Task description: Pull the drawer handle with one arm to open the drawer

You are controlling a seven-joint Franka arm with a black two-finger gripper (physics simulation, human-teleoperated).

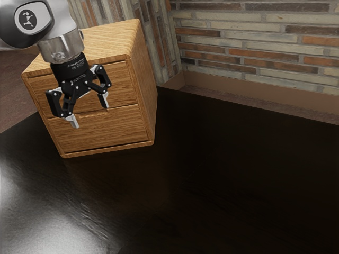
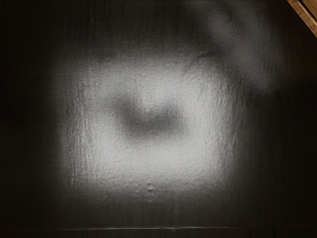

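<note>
my gripper (image 1: 90, 111) hangs with its black fingers (image 1: 105, 97) spread wide and gripping nothing, and the white lettering on its body is too small for me to read, while a round emblem (image 1: 26, 18) marks the arm joint above. right behind the fingers is the wooden drawer cabinet (image 1: 124, 47), its drawer fronts (image 1: 106, 131) flush with its face, and i can't make out a handle. the cabinet stands on the dark glossy table (image 1: 222, 190) at the exterior view's left, with a brick wall (image 1: 254, 42) behind.
</note>
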